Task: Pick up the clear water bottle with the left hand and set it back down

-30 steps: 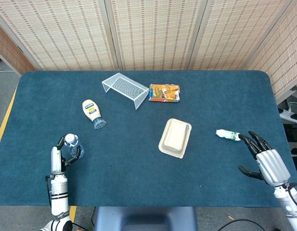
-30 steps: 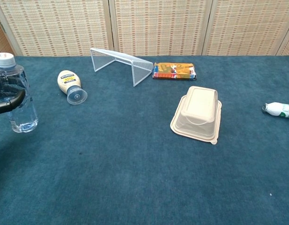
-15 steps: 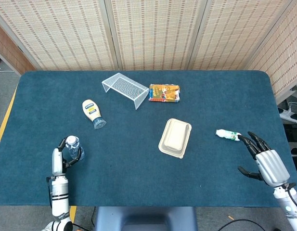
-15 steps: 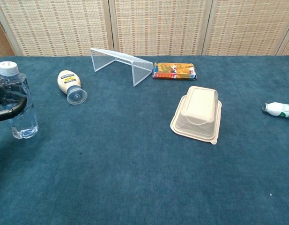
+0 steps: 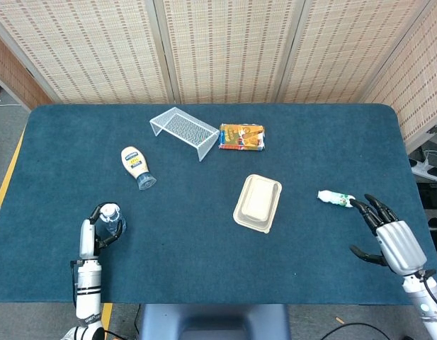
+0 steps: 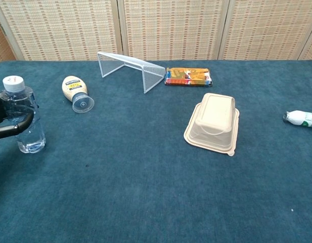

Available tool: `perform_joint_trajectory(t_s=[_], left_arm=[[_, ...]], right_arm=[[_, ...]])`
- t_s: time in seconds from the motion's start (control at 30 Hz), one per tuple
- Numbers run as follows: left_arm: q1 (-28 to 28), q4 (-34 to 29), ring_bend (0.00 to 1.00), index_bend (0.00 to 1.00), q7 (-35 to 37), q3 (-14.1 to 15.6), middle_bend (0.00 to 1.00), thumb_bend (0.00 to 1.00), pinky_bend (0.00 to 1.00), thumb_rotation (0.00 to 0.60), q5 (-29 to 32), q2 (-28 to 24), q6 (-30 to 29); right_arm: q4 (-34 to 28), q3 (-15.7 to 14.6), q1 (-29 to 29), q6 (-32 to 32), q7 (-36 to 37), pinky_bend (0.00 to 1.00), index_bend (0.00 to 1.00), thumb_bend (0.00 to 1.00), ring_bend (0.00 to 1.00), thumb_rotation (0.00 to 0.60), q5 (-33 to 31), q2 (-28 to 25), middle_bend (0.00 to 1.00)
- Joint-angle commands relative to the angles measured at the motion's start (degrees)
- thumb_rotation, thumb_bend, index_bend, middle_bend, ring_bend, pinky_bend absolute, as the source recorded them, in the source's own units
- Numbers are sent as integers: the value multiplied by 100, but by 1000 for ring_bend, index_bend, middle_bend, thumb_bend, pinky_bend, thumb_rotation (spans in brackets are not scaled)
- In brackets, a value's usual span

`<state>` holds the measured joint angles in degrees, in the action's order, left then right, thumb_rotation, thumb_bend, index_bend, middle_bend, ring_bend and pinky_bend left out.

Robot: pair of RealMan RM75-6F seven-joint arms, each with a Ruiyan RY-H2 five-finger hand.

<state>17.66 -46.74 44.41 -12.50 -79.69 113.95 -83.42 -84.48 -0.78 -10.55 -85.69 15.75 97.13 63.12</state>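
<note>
left hand [image 5: 98, 228] has its fingers [image 6: 14, 129] wrapped round the upright clear water bottle [image 6: 24, 115], right hand [image 5: 394, 236] is spread open holding nothing

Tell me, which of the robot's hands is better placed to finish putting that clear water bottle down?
Its left hand. Its fingers already wrap the clear water bottle, which stands upright near the table's left edge. The right hand rests open at the far side, by a small white bottle.

Left hand [image 5: 98, 228]: fingers curled around the clear water bottle [image 6: 23, 114]
Right hand [image 5: 389, 232]: fingers spread, holding nothing
</note>
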Motion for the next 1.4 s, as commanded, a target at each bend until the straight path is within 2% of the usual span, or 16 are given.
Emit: perform_joint_trajectory(t_s=[0.03,0.17,0.63,1.13,1.4], left_arm=[[3,-29,234,252,32,31,273,558,223,600,-43,-55,20],[18,-105,186,198,-43,96,225,520,186,600,-115,-190,70],[34,-780,58,88,-637,318,102,442,161,600,-145,-813,531],[221,-878,18,79,-1304,342,59,416,151,600,-276,-1279,658],[227,-1275,16,79,-1369,244,48,418,149,600,-91,-1552,818]], right_arm=[[1,-2,4,-3,-7,157,14,120,0,600,-1,3,146],[4,-3,3,-8,-5,157,14,120,0,600,5,5,146],[6,-19,3,8,-38,157,14,120,0,600,16,20,146],[-4,-26,-7,29,-24,157,14,120,0,600,15,8,146],[-2,-33,-26,82,-42,157,14,120,0,600,6,16,146]])
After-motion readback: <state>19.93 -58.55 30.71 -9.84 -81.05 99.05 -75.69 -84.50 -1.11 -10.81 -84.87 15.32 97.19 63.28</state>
